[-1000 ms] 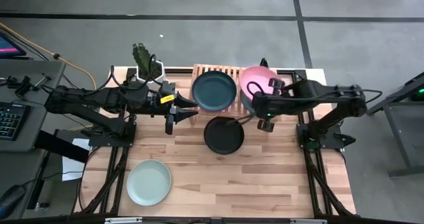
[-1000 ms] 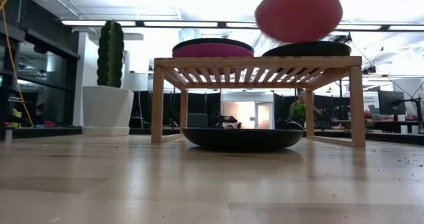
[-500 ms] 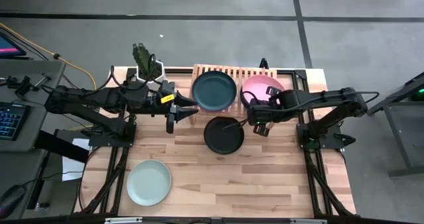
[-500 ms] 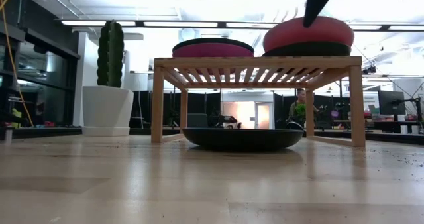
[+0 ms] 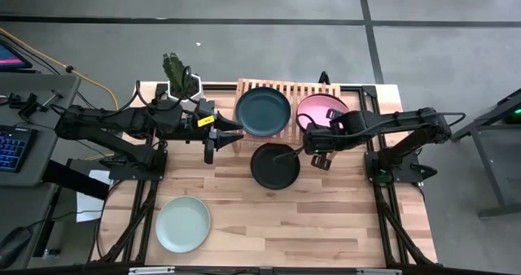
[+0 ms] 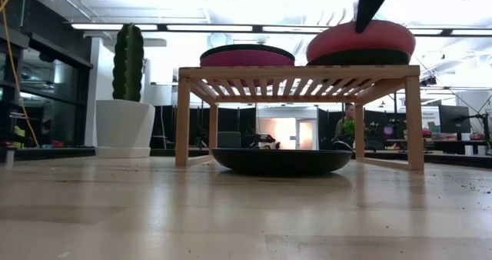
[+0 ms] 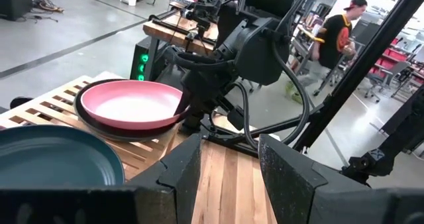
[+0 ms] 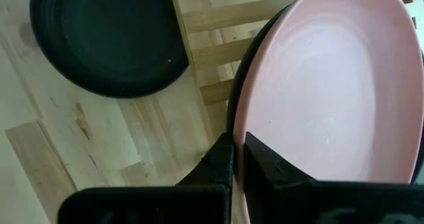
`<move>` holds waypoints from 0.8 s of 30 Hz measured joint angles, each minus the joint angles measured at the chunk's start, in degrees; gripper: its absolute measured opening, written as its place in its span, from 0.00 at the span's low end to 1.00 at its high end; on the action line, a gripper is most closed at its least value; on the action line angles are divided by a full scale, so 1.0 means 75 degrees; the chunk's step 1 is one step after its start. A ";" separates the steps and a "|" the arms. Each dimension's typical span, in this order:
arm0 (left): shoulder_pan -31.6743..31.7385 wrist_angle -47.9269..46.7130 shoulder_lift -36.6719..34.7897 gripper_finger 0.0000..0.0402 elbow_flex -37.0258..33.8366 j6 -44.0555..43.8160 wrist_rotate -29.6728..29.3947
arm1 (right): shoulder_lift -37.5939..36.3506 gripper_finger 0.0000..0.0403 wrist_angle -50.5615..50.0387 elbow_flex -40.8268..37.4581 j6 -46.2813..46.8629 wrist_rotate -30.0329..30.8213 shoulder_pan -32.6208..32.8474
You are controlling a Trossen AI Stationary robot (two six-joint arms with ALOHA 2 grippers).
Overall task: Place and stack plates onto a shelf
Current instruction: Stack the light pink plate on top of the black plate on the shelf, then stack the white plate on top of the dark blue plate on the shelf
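Note:
The light-wood shelf point(image 5: 303, 89) point(image 6: 300, 73) stands at the table's far edge. On its left half the dark teal plate point(image 5: 263, 111) lies on the hot pink plate point(image 6: 246, 58). On its right half the light pink plate point(image 5: 323, 110) point(image 6: 360, 40) lies on a dark plate point(image 6: 357, 58). My right gripper point(image 5: 312, 134) point(image 8: 237, 155) is shut on the light pink plate's near-left rim. The black plate point(image 5: 275, 166) rests on the table in front of the shelf, the pale mint plate point(image 5: 183, 224) near the left front corner. My left gripper point(image 5: 222, 137) point(image 7: 228, 148) waits open, left of the shelf. My right gripper pinches the light pink plate's rim point(image 8: 246, 128) between its two fingers, one on the inner face and one beneath. The fingers point(image 6: 370, 0) come slanting down from the table's right side. The plate's underside lies on the dark plate point(image 8: 233, 108) on the shelf.
A white pot with a green cactus point(image 5: 177, 74) point(image 6: 127, 98) stands at the far left, beside the shelf. The black plate point(image 6: 281, 161) reaches under the shelf's front. A person point(image 7: 334, 35) moves about in the room beyond the table. Bare wood lies at the table's near right point(image 5: 326, 226).
My right gripper has carried the light pink plate down from a raised, tipped pose onto the dark plate on the shelf's right half, moving almost straight down. It has stayed shut on the rim. The plate now lies nearly flat there.

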 joint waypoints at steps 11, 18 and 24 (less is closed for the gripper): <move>-0.0003 0.0000 0.0000 0.35 0.0000 -0.0001 0.0000 | 0.0000 0.22 -0.0017 0.0000 -0.0040 0.0075 0.0000; -0.0003 -0.0003 0.0000 0.35 0.0000 -0.0003 0.0000 | 0.0000 0.44 -0.0062 0.0309 0.0028 0.0074 0.0006; -0.0003 -0.0007 0.0000 0.35 -0.0001 0.0133 0.0003 | -0.0193 0.50 -0.0056 0.0726 0.0676 -0.0033 0.0501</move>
